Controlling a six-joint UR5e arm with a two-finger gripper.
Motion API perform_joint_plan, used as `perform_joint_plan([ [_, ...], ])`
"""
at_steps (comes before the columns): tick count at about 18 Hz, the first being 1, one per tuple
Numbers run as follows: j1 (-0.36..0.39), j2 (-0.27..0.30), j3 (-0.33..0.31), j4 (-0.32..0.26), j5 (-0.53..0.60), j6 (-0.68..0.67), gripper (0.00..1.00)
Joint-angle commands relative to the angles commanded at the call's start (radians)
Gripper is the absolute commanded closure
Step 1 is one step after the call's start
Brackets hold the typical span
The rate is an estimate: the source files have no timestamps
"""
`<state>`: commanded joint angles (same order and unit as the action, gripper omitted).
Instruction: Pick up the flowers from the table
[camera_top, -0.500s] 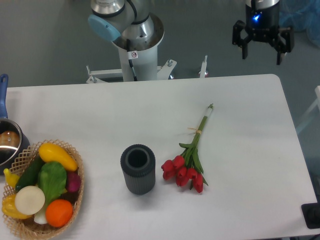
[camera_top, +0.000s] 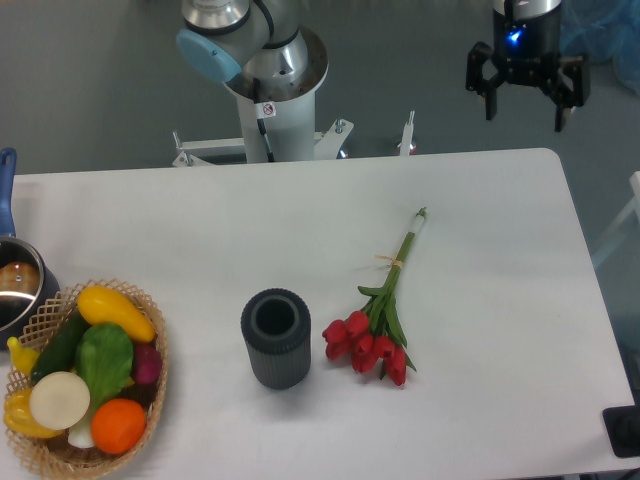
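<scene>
The flowers (camera_top: 380, 320), a small bunch of red tulips with green stems and a thin tan band, lie flat on the white table (camera_top: 200, 220), right of centre, with the heads toward the front and the stem tips pointing back right. My gripper (camera_top: 526, 118) hangs high at the back right, beyond the table's far edge and well apart from the flowers. Its two black fingers are spread, with nothing between them.
A dark ribbed cylindrical vase (camera_top: 275, 338) stands upright just left of the tulip heads. A wicker basket (camera_top: 150, 335) of colourful vegetables sits at the front left, with a metal pot (camera_top: 18, 290) behind it. The arm's base (camera_top: 270, 90) rises behind the table's back edge.
</scene>
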<state>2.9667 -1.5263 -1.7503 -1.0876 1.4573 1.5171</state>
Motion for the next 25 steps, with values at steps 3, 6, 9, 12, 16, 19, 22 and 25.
perform_joint_plan([
  [3,0.0,-0.011,-0.003,0.031,-0.035,-0.005,0.0],
  [6,0.0,-0.021,-0.037,0.052,-0.08,-0.011,0.0],
  [9,0.002,-0.035,-0.054,0.08,-0.117,-0.014,0.0],
  [12,0.0,-0.06,-0.058,0.08,-0.123,-0.017,0.0],
  [16,-0.044,-0.092,-0.103,0.072,-0.135,-0.017,0.0],
  [19,-0.071,-0.12,-0.126,0.064,-0.141,-0.017,0.0],
  [22,-0.101,-0.161,-0.126,0.034,-0.143,-0.017,0.0],
  [25,-0.097,-0.17,-0.124,0.032,-0.159,-0.017,0.0],
])
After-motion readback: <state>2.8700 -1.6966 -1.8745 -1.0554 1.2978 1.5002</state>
